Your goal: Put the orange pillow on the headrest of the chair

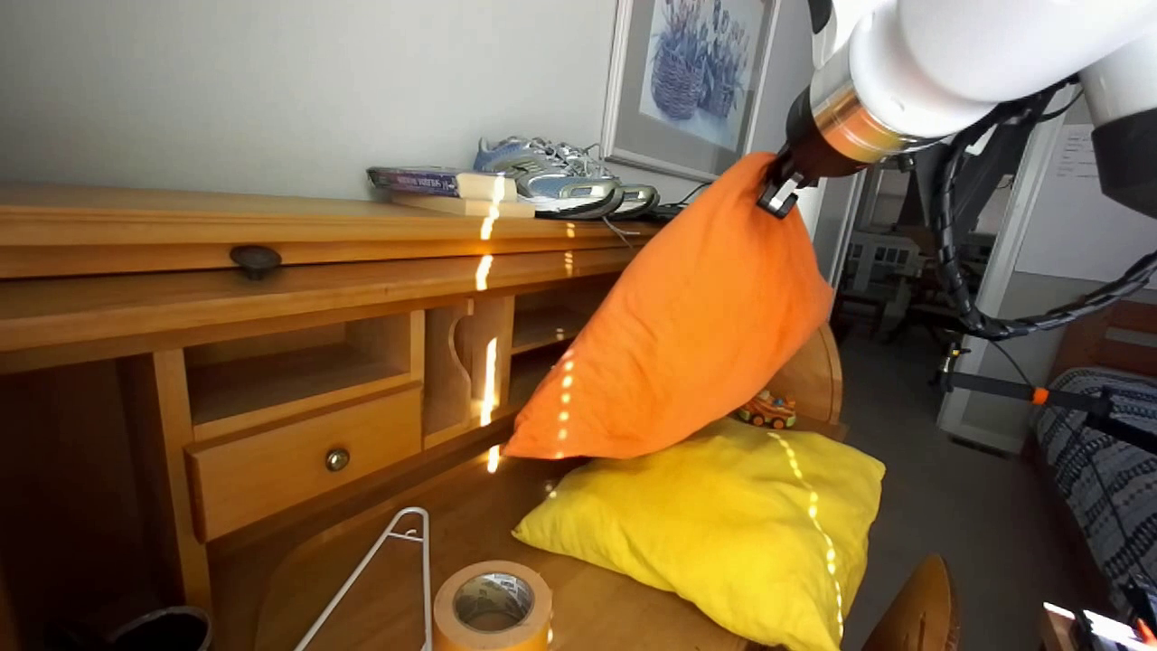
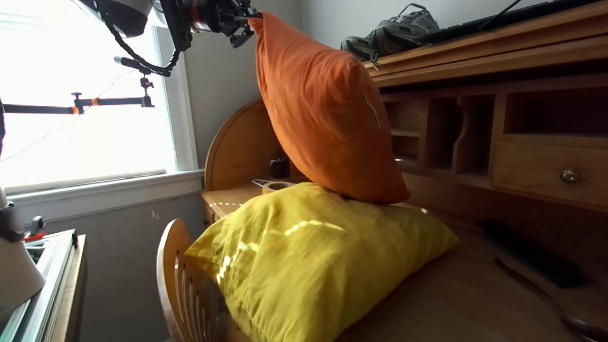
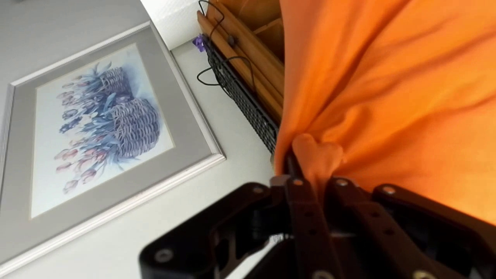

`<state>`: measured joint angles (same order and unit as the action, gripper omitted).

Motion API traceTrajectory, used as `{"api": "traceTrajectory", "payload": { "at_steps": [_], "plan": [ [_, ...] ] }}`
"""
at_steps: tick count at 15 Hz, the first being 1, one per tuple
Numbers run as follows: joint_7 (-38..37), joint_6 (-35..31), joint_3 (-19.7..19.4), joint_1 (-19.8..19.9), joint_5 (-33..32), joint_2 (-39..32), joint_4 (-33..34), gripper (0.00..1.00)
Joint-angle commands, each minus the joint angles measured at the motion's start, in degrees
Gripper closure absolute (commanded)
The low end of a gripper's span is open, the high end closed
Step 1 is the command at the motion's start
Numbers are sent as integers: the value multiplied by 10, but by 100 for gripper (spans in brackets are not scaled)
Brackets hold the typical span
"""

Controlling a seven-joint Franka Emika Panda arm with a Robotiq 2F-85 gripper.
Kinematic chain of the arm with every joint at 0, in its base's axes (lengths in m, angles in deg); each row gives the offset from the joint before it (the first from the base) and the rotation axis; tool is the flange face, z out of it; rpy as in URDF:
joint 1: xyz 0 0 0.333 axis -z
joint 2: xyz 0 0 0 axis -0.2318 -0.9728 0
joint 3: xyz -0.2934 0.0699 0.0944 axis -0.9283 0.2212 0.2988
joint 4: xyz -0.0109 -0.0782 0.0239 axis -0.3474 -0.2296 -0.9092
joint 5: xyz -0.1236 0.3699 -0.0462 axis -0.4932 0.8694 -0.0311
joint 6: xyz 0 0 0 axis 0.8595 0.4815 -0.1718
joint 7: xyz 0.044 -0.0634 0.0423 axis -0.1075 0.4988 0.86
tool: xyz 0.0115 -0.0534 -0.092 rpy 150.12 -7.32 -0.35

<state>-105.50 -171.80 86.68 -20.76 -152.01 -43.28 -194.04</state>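
Observation:
The orange pillow (image 1: pixel 696 316) hangs tilted from one pinched corner above the desk, in both exterior views (image 2: pixel 327 109). My gripper (image 1: pixel 781 192) is shut on that corner, and the bunched fabric shows between the fingers in the wrist view (image 3: pixel 316 170). In an exterior view the gripper (image 2: pixel 251 23) is at the pillow's upper end. The pillow's lower side overlaps the yellow pillow in view; I cannot tell whether they touch. The chair's headrest (image 2: pixel 172 232) is a rounded wooden top edge beside the desk, below the gripper; part of it also shows in an exterior view (image 1: pixel 931 588).
The yellow pillow (image 1: pixel 723 524) lies on the desk, reaching past its edge toward the chair. A tape roll (image 1: pixel 493 606), a white hanger (image 1: pixel 407 551) and a toy car (image 1: pixel 766 411) are on the desk. Shoes (image 1: pixel 551 176) and books (image 1: pixel 443 185) lie on the upper shelf.

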Motion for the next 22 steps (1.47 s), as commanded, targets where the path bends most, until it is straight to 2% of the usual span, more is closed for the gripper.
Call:
{"api": "traceTrajectory", "payload": {
  "at_steps": [1, 8, 14, 17, 22],
  "plan": [
    [-15, 25, 7, -37, -33, 32, -9, 98],
    [-18, 24, 18, -99, -15, 85, -18, 98],
    [0, 56, 23, -138, 95, 133, -19, 98],
    [16, 48, 24, -155, 155, 154, -19, 98],
    [20, 16, 33, -165, 176, 173, -16, 98]
  ]
}}
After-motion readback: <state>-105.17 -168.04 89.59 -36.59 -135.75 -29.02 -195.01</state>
